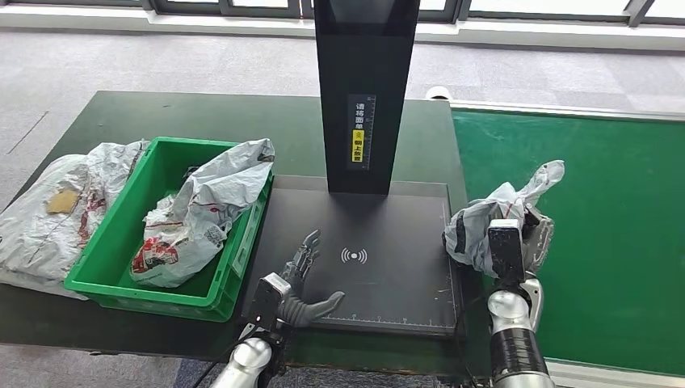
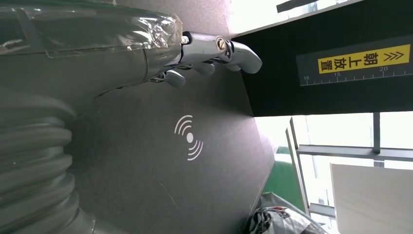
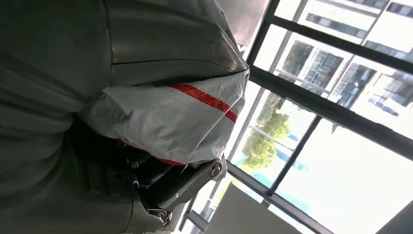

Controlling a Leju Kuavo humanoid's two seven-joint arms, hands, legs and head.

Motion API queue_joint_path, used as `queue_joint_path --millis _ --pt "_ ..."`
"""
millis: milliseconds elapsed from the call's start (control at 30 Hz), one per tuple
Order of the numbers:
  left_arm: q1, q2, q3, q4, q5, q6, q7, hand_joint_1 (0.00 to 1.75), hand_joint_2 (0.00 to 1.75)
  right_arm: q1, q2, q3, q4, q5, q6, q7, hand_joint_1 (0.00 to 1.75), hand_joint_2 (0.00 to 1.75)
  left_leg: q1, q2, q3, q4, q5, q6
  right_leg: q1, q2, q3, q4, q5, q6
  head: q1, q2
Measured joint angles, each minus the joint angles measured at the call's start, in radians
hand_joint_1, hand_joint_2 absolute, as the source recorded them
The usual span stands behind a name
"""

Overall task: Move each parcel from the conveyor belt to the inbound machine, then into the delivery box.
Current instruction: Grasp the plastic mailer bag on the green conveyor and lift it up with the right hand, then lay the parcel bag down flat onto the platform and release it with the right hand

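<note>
Left hand (image 2: 195, 58) hovered empty, fingers spread, over dark flat scanner plate (image 2: 146, 185); white wireless symbol (image 2: 189, 137) nearby. Black upright column (image 2: 311, 44) carried a yellow label (image 2: 363, 58).

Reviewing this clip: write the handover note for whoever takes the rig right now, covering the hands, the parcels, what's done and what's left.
Right robot hand: grips a grey parcel at the seam between the green conveyor belt and the inbound machine.
Left robot hand: holds nothing, fingers spread over the machine's plate.
Done: one parcel lies in the green delivery box; another bag lies outside it on the left.
Left: set the held parcel on the plate, then move it into the box.
</note>
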Motion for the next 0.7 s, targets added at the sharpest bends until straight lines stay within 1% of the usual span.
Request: queue_joint_path --millis 100,200,300,367,467,533,600,700 --pt "0.000 0.000 0.000 0.000 0.002 0.003 0.000 0.00 1.75 0.007 0.005 0.067 -0.061 -0.035 -0.005 0.000 1.75 1.75 0.000 0.000 -0.001 0.000 0.001 0.000 0.000 0.000 0.000 0.000 0.000 0.000 0.000 0.000" --pt "0.000 0.000 0.000 0.000 0.004 0.002 0.000 0.00 1.75 -0.027 0.022 0.105 -0.075 -0.071 0.020 0.001 1.75 1.75 0.000 0.000 0.000 0.000 0.001 0.000 0.000 0.001 0.000 0.000 0.000 0.000 0.000 0.000" --pt "0.000 0.000 0.000 0.000 0.003 -0.002 0.000 0.00 1.75 -0.086 0.043 0.112 -0.051 -0.100 0.066 0.002 1.75 1.75 0.000 -0.001 -0.001 0.000 0.003 0.000 0.000 -0.001 0.000 0.000 0.001 0.001 0.000 0.000" --pt "0.000 0.000 0.000 0.000 0.003 -0.003 0.000 0.00 1.75 -0.115 0.053 0.113 -0.037 -0.107 0.076 0.002 1.75 1.75 0.000 -0.003 -0.001 0.000 0.003 0.001 0.000 -0.002 0.000 0.000 0.001 0.001 0.000 0.000" --pt "0.000 0.000 0.000 0.000 0.003 -0.003 0.000 0.00 1.75 -0.139 0.063 0.113 -0.022 -0.111 0.081 0.002 1.75 1.75 0.000 -0.004 -0.002 0.000 0.004 0.001 0.000 -0.003 0.000 0.000 0.001 0.001 0.000 0.000" --pt "0.000 0.000 0.000 0.000 0.004 -0.003 0.000 0.00 1.75 -0.151 0.068 0.113 -0.010 -0.116 0.101 0.002 1.75 1.75 0.000 -0.005 -0.002 0.000 0.004 0.001 0.000 -0.003 0.000 0.000 0.001 0.001 0.000 0.000" --pt "-0.001 -0.001 0.000 0.001 0.007 -0.003 0.000 0.00 1.75 -0.177 0.079 0.115 0.027 -0.115 0.141 0.002 1.75 1.75 0.000 -0.004 -0.003 0.000 0.004 0.001 0.000 -0.003 -0.001 0.000 0.001 0.001 0.000 0.000" --pt "-0.002 -0.002 0.000 0.003 0.015 -0.003 0.000 0.00 1.75 -0.238 0.111 0.126 0.123 -0.097 0.201 0.002 1.75 1.75 0.000 -0.003 -0.003 0.000 0.004 0.000 0.000 -0.002 -0.002 0.000 0.001 0.001 0.000 0.000"
